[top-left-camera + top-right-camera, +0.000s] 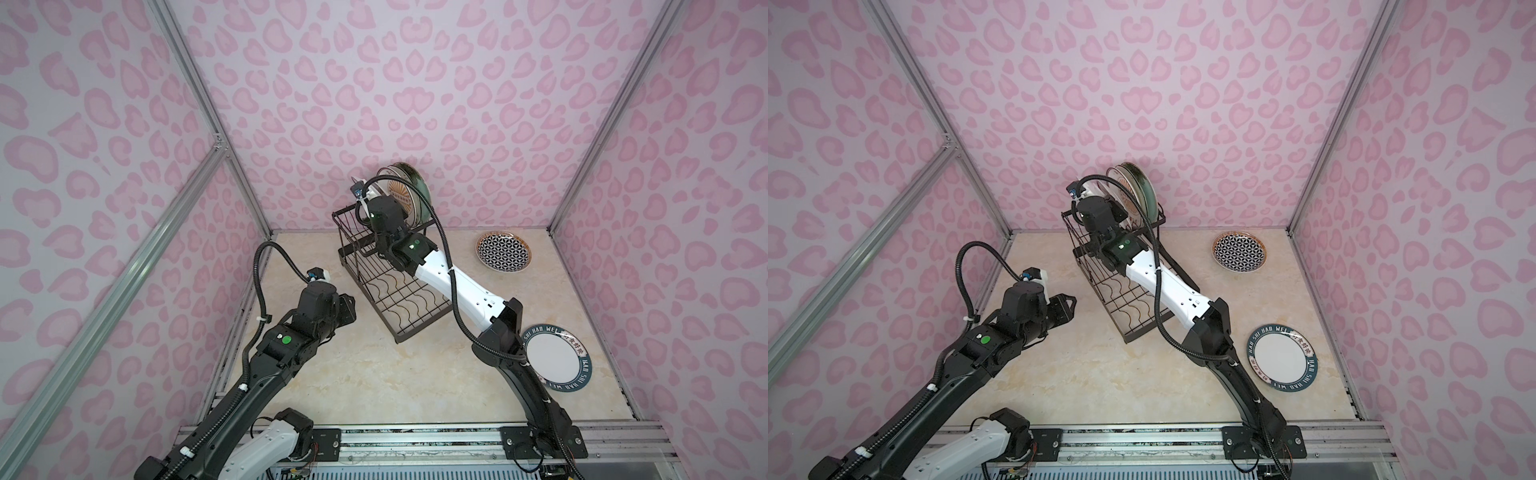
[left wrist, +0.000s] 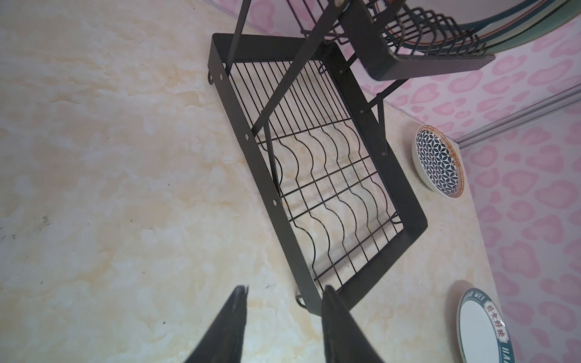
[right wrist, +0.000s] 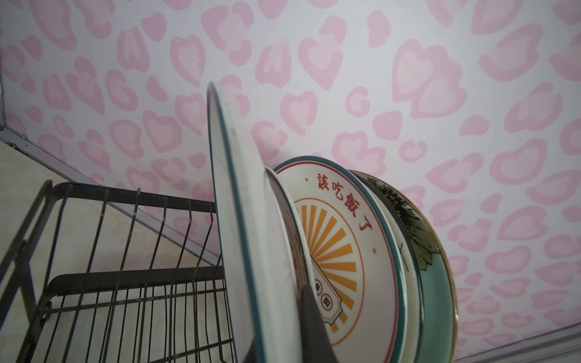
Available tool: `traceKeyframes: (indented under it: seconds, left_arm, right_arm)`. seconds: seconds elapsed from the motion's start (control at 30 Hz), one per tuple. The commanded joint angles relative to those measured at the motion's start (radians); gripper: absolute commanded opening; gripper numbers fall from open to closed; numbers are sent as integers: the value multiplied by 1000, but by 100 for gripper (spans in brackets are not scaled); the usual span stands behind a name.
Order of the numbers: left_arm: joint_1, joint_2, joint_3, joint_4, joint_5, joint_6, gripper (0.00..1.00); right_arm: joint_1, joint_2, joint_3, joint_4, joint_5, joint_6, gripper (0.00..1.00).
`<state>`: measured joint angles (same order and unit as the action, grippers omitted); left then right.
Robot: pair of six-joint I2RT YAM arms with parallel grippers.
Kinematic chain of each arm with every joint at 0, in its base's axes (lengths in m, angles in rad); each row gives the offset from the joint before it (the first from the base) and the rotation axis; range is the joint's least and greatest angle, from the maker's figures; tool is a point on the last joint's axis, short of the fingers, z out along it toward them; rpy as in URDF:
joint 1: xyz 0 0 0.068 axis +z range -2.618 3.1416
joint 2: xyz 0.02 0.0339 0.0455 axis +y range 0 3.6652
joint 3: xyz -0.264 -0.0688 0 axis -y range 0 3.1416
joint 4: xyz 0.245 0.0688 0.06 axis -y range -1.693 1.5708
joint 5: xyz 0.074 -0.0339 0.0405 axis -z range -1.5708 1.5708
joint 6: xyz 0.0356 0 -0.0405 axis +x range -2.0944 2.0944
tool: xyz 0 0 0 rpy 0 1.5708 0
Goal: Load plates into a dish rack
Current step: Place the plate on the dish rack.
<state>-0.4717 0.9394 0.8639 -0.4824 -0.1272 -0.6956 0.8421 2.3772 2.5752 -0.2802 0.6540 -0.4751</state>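
Left arm (image 1: 257,374): black segmented arm, nearest the lens in both top views; it is held above the table, beside the rack and apart from it.
Cream marbled tabletop (image 1: 374,386): two plates lie flat on it, on the side of the right arm (image 1: 453,286).
Black wire two-tier dish rack (image 2: 250,147): set askew mid-table; the wavy-wired lower tray is bare, and the raised slotted upper basket (image 3: 138,279) is partly filled.
Racked plates: an orange-sunburst cream plate (image 3: 339,251) and a green-glazed plate (image 3: 437,283) are stood on edge at the basket's far end; others among them cannot be told apart.
Held plate: a white round ceramic plate with thin teal edge (image 3: 239,220) is held on edge, tilted, just beside the racked row; whether its lower rim is seated in a slot cannot be told.
Loose plates: black-and-white geometric plate (image 1: 503,251); white plate with teal lettered rim (image 1: 555,359).
Right gripper (image 3: 283,308): jaws clamped on the held plate's rim.
Left gripper (image 2: 285,286): jaws partly parted; nothing is held.
Hazards: neighbouring rims could be knocked and chipped because of the tilt; a missed slot would let the plate topple on release; the unbraced rack could be pushed aside.
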Motion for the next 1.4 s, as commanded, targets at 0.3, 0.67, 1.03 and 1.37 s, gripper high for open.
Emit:
traceKeyframes:
  seconds: [0.3, 0.67, 1.03, 1.37]
  left_arm:
    - [8, 3, 6, 5, 8, 12, 42]
    - [14, -3, 7, 4, 10, 13, 42]
    - [16, -2, 3, 9, 24, 8, 42]
    - [17, -8, 6, 8, 40, 2, 42]
  right_arm:
    - [-8, 19, 10, 13, -9, 45, 0]
    - [-20, 25, 9, -34, -32, 101, 0]
    - [-22, 23, 20, -101, -29, 175, 0]
    - [-23, 28, 36, -154, -30, 222, 7]
